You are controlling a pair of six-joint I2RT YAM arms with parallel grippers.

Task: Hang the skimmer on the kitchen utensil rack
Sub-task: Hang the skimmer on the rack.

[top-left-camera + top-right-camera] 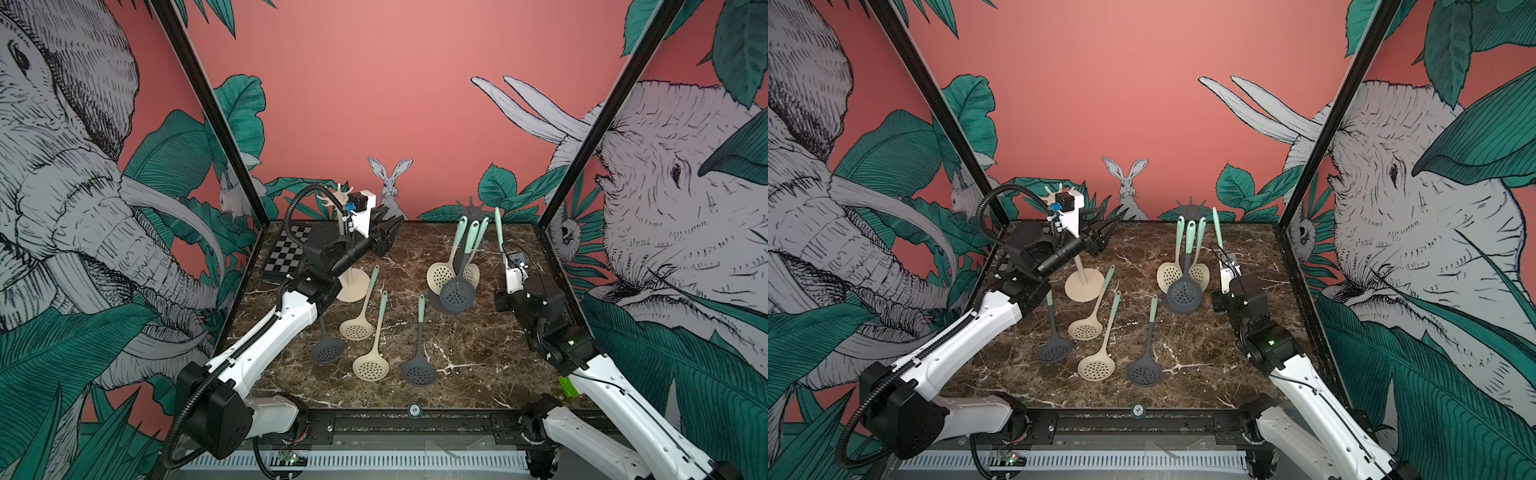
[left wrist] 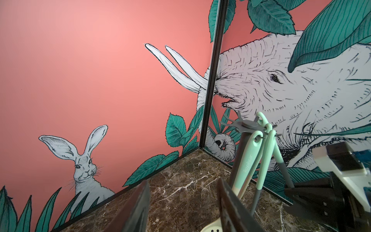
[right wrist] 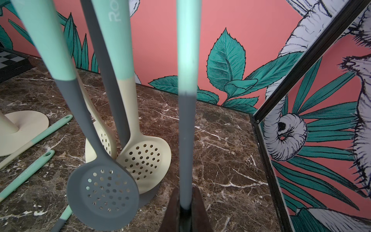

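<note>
My right gripper [image 3: 185, 206] is shut on the stem of a grey skimmer with a mint handle [image 3: 187, 80], holding it upright. In both top views that handle [image 1: 497, 226] [image 1: 1217, 226] stands just right of the grey utensil rack [image 1: 471, 208] [image 1: 1190, 206]; its head is hidden. In the left wrist view the handle's top [image 2: 279, 156] reaches up beside the rack's hooks [image 2: 244, 125]. Two beige skimmers [image 1: 441, 275] and one grey skimmer [image 1: 457, 293] hang on this rack. My left gripper [image 1: 388, 235] [image 2: 184, 192] is open in the air at the back left, holding nothing.
A beige rack [image 1: 353, 284] stands behind the left arm, with no utensil on it. Several skimmers lie on the marble table [image 1: 478, 353]: grey [image 1: 328, 349], beige [image 1: 356, 330], beige [image 1: 371, 368], grey [image 1: 419, 372]. A chessboard [image 1: 286, 253] is at the back left. The enclosure walls are close.
</note>
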